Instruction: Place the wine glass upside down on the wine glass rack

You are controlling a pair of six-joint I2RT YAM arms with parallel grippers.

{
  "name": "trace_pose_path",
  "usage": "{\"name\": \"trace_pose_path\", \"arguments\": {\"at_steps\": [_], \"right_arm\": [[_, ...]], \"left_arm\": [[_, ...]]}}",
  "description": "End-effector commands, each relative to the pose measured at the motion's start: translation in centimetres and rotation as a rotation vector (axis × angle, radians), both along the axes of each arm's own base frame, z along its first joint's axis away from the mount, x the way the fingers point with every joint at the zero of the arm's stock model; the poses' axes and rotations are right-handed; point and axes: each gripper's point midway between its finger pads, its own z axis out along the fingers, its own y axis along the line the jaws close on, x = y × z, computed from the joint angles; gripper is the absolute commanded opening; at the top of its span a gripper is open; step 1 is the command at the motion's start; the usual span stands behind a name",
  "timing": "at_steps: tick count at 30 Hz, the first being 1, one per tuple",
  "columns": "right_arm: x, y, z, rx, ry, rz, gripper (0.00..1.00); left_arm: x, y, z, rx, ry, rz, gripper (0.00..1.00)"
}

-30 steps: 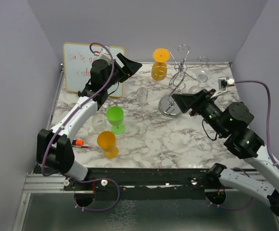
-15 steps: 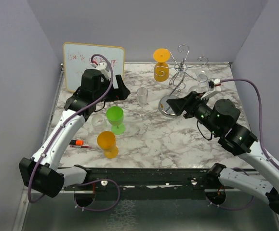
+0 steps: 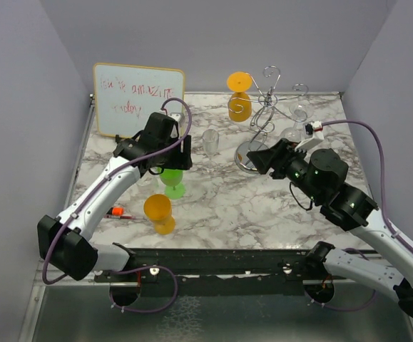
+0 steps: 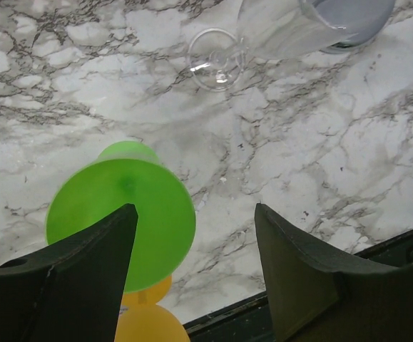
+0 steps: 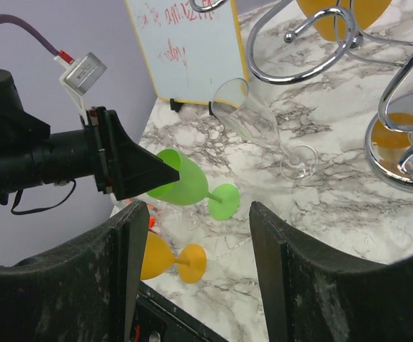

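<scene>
I've swung the left gripper [image 4: 195,214] away from the whiteboard [image 3: 138,96] at upper left, down over the upright green wine glass [image 4: 120,192] left of centre, jaws spread, so a grasp looks next. The right gripper [image 5: 199,214], also spread, hovers by the wine glass rack [image 3: 245,158] right of centre

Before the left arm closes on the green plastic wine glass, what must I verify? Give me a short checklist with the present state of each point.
1. Left gripper open: ok, jaws wide apart.
2. Green plastic wine glass upright on the marble table: ok.
3. Glass centred in the gripper's gap: not ok, it sits off to one side.
4. Silver wire wine glass rack has a free curled arm: ok, several are bare; one orange glass hangs.
5. Right gripper apart from the rack's base: cannot tell, they overlap in the top view.
</scene>
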Motion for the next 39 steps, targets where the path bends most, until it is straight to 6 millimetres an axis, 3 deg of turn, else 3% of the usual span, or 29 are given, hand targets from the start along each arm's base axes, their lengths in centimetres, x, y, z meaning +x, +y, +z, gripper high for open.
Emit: {"name": "trace_pose_path", "arguments": {"at_steps": [1, 3, 7, 13, 15, 20, 25, 35, 39], "right_arm": [[-0.1, -0.9, -1.3, -0.008, 0.037, -0.049, 0.63], [0.0, -1.1, -1.4, -0.008, 0.039, -0.056, 0.63], [0.0, -1.0, -1.6, -0.006, 0.046, -0.057, 0.63], [0.0, -0.7, -2.0, -0.002, 0.068, -0.050, 0.63], [0.0, -0.6, -2.3, 0.003, 0.077, -0.052, 0.63], [0.1, -0.9, -3.4, 0.022, 0.126, -0.086, 0.63], [-0.1, -1.2, -5.9, 0.075, 0.237, -0.144, 0.63], [-1.6, -1.6, -11.3, 0.327, 0.501, -0.268, 0.63], [-1.7, -1.8, -12.0, 0.391, 0.547, -0.302, 0.65]], "left_arm": [[0.4, 1.8, -2.0, 0.144, 0.023, 0.060, 0.67], [0.5, 1.8, -3.0, 0.168, 0.043, 0.062, 0.61], [0.0, 0.3, -4.3, 0.164, 0.093, -0.011, 0.38], [-0.2, -1.3, -4.9, 0.179, 0.104, -0.064, 0.21], [-0.3, -1.9, -4.6, 0.171, 0.097, -0.089, 0.01], [-1.9, -5.5, -1.3, 0.033, 0.027, -0.235, 0.00], [-3.5, -8.0, 2.1, -0.139, -0.049, -0.344, 0.00], [-4.4, -9.4, 4.9, -0.274, -0.268, -0.309, 0.00], [-5.4, -10.0, 6.6, -0.357, -0.378, -0.335, 0.00]]}}
